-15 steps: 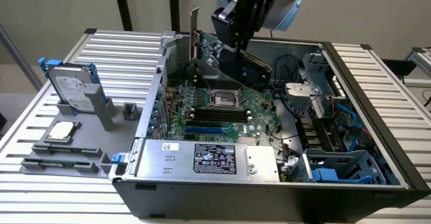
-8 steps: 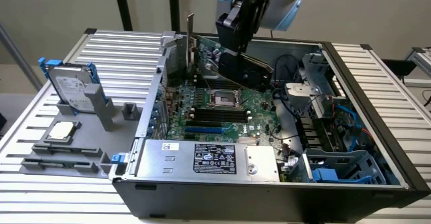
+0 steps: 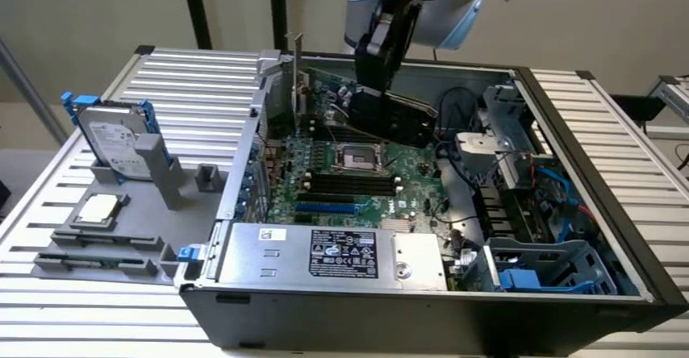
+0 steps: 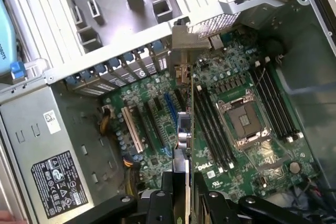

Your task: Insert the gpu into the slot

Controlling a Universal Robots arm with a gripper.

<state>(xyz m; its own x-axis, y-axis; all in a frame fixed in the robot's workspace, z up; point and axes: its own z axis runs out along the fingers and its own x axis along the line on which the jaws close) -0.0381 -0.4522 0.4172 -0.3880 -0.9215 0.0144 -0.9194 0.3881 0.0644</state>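
The gpu (image 3: 393, 116), a green card with a black heatsink face and a metal end bracket, hangs tilted inside the open computer case above the motherboard. My gripper (image 3: 373, 90) is shut on its upper edge. In the wrist view the gpu (image 4: 182, 135) appears edge-on, clamped by my gripper (image 4: 181, 195), with its bracket reaching toward the case's rear wall. The slot (image 3: 326, 209) is a bright blue strip on the motherboard near the power supply; in the wrist view the slot (image 4: 170, 107) lies just beside the card's edge line. The card is clear of the board.
A silver processor socket (image 3: 361, 158) and black memory strips (image 3: 347, 185) lie under the card. The power supply (image 3: 334, 253) fills the case's near side, with cables and a drive cage (image 3: 538, 265) at the exterior view's right. A grey hard drive (image 3: 113, 140) stands on a fixture outside.
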